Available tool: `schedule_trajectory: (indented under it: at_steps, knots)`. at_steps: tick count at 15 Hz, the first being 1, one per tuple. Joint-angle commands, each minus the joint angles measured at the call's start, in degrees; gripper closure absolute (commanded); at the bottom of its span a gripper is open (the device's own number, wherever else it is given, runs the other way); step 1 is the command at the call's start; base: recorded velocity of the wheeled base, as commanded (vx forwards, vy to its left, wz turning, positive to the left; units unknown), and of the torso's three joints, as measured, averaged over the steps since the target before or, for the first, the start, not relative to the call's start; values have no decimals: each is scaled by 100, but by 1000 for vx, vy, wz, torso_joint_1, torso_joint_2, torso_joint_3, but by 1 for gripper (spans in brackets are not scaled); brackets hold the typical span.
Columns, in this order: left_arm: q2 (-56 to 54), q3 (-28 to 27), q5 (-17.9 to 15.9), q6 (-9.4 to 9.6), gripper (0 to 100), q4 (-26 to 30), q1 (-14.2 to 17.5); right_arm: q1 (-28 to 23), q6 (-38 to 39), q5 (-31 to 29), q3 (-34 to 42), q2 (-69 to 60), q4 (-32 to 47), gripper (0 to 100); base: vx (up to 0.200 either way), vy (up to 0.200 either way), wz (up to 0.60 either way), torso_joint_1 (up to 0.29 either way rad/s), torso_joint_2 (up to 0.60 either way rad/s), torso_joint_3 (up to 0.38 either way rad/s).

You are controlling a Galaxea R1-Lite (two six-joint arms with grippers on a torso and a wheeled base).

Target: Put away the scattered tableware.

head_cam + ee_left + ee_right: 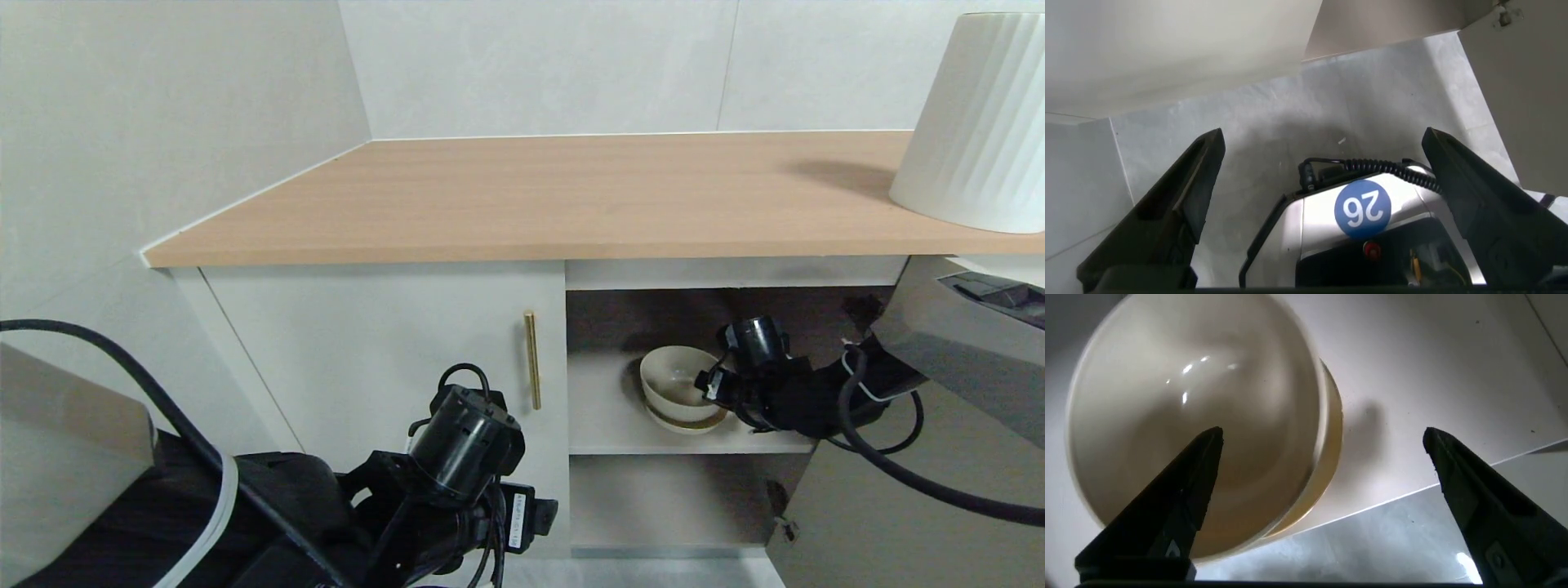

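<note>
Below the counter [571, 196], the cabinet's right half stands open. On its upper shelf [604, 420], near the front edge, a cream bowl [671, 382] sits in a shallow dish [694, 425]. The right gripper [713, 384] is just beside the bowl's rim, jaws wide and empty. The left gripper [1323, 139] is low before the closed door [384, 367], jaws wide and empty. Placement looks finished; the next move calls for a straight retreat clear of the rim.

Left arm [286, 506] and right arm [804, 400] are black, with thick cables [963, 500] and wedge-shaped fingers [1167, 514].

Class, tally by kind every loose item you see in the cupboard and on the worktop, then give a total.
Cream bowl: 1
Yellow-rimmed dish under it: 1
White ribbed vessel on worktop: 1
Total: 3
</note>
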Motion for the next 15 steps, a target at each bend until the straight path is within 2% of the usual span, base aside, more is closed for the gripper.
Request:
schedule_trajectory:
  at_steps: [1,5,6,8,10,13,14,15]
  knots:
    - [-24,0,4,-4,0,-4,-2,22,1,3,26,-54,-2,0,0,0,0,0,0,0]
    - [-393,0,48,23,0,22,42,260,-87,65,545,-484,-37,0,0,0,0,0,0,0]
    - [-727,26,48,172,0,58,157,488,-245,65,826,-757,-72,0,0,0,0,0,0,0]
    - [-1272,52,48,269,0,242,288,761,-403,196,1177,-1302,-54,0,0,0,0,0,0,0]
    - [-1879,219,57,471,0,603,359,1024,-939,803,1881,-1961,-72,0,0,0,0,0,0,0]
    - [-2555,676,57,717,0,726,368,1112,-1370,1339,2267,-2769,78,0,0,0,0,0,0,0]
    - [-2740,782,65,787,0,726,368,1121,-1440,1409,2294,-3130,350,0,0,0,0,0,0,0]
    - [-3004,931,65,814,0,734,376,1121,-1432,1488,2250,-3666,1044,0,0,0,0,0,0,0]
